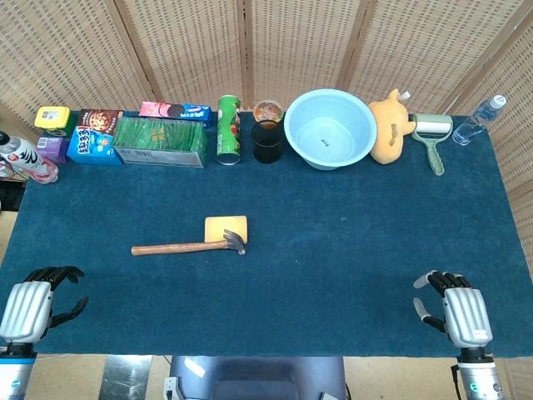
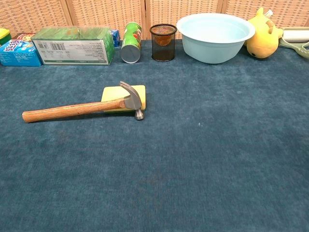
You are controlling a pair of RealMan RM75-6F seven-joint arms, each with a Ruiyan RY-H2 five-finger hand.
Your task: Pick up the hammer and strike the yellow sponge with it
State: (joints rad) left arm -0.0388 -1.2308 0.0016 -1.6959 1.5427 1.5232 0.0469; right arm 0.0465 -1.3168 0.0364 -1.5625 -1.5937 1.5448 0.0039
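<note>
Wooden-handled steel claw hammer (image 1: 188,246) flat on blue cloth, head touching flat yellow sponge (image 1: 226,227). Probably head-heavy, stiff; best gripped mid-handle. Sponge soft. Left hand (image 1: 33,304) and right hand (image 1: 458,312) empty, fingers apart, well away.

One hammer (image 1: 188,247), one yellow sponge (image 1: 226,227), one blue bowl (image 1: 330,128), one green can (image 1: 228,129) and two robot hands, left hand (image 1: 33,307) and right hand (image 1: 457,313), share the table.

The head view looks steeply down from above the near edge, taking in the whole blue table (image 1: 333,250). The chest view sits low and closer, facing the far wall. Both share the table's middle and far row.
</note>
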